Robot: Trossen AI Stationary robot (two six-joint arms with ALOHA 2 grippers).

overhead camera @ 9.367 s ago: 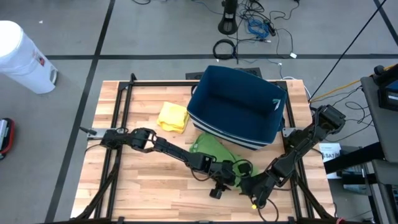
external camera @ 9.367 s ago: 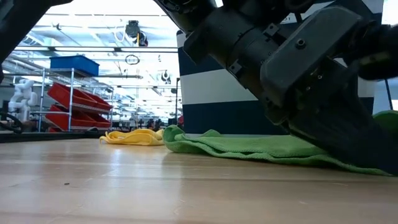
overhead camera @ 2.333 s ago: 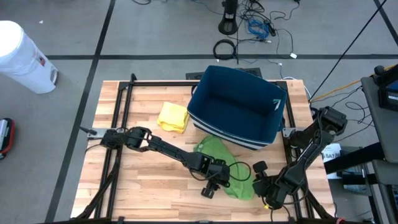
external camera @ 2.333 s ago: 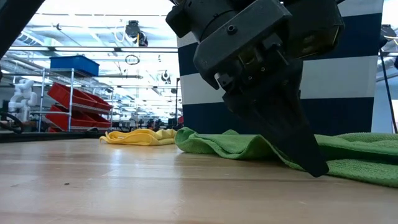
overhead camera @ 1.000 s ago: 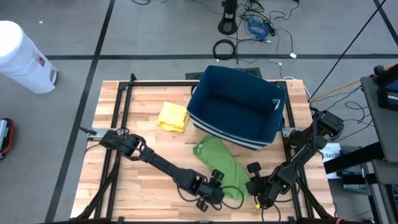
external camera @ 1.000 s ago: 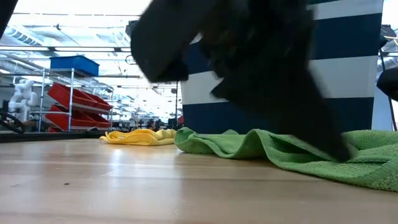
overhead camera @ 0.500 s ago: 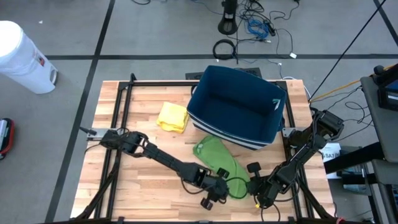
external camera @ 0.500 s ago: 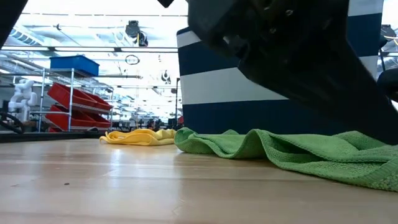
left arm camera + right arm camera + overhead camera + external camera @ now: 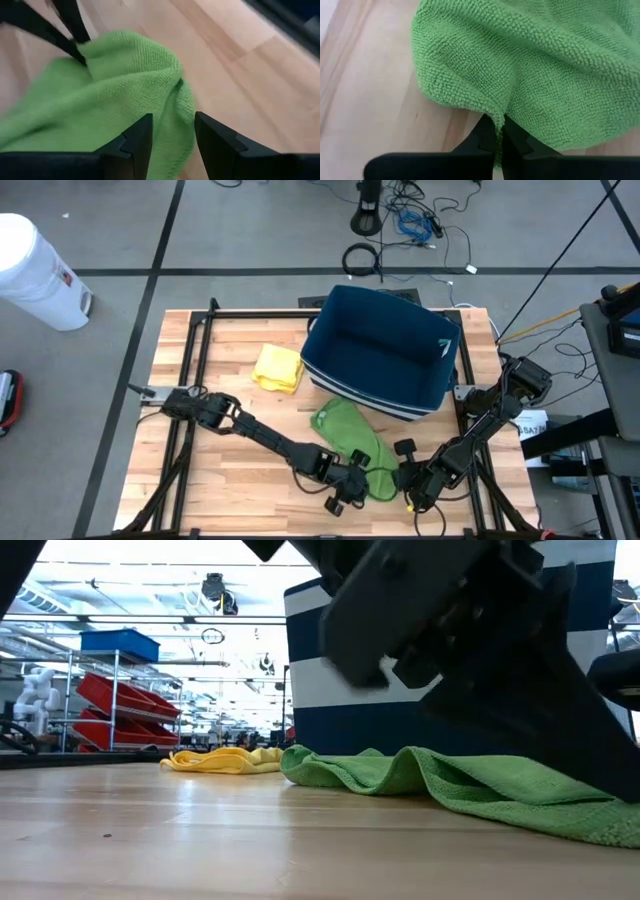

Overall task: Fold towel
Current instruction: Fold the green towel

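Your green microfibre towel [image 9: 352, 448] lies crumpled on the pale wooden slatted counter [image 9: 230, 470], toward its front edge and right of centre, just in front of the large navy fabric bin with white stripes [image 9: 385, 350].

Right gripper [image 9: 408, 482]: at the towel's front right edge, low on the counter near the front right corner. In your right wrist view its fingers [image 9: 485, 137] are pinched together on a thin fold of the towel's hem [image 9: 499, 122], with the rest of the cloth [image 9: 530, 65] spread beyond them.

Left gripper [image 9: 345, 488]: at the towel's front left edge, close beside the right gripper. In your left wrist view its two fingers [image 9: 137, 140] stand apart, and the towel's rounded edge [image 9: 172, 95] lies in the gap between them and past it; you cannot tell whether the fingers touch the cloth.

Also on the counter: a small bunched yellow cloth [image 9: 278, 367], near the bin's left side, well apart from both grippers.

Hard to make out: in the low view a dark arm body [image 9: 470, 630] fills the upper right and the towel's right end runs out of the picture. From above, both grippers overlap the towel's front edge, but that edge shows between them. The left wrist view is blurred toward its corners.
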